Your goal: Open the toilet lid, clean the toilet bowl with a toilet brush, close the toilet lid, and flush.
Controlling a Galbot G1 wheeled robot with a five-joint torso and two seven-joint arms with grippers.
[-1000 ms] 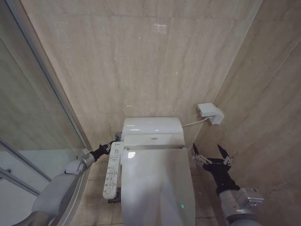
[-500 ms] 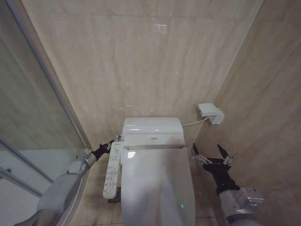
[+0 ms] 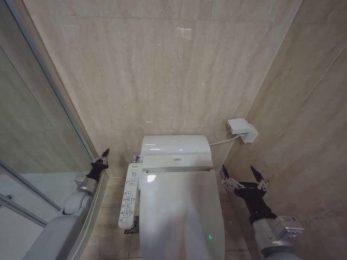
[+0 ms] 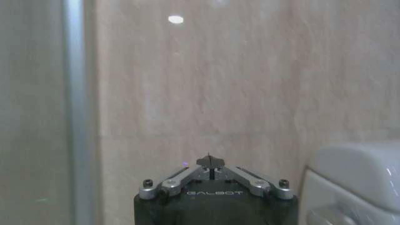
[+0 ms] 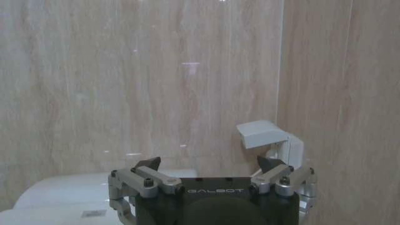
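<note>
The left gripper (image 3: pixel 101 158), fingers pinched together, is pulling left, away from the button-panel arm (image 3: pixel 129 194) it was touching and toward the glass partition (image 3: pixel 38 135). The toilet lid (image 3: pixel 179 214) is lying closed at centre. The right gripper (image 3: pixel 242 180) is waiting, spread wide, right of it. Judgement: flushing appears finished.

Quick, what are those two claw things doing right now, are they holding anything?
Left tool: shut, holding nothing, beside the toilet's button panel.
Right tool: open, empty, beside the closed toilet lid.
</note>
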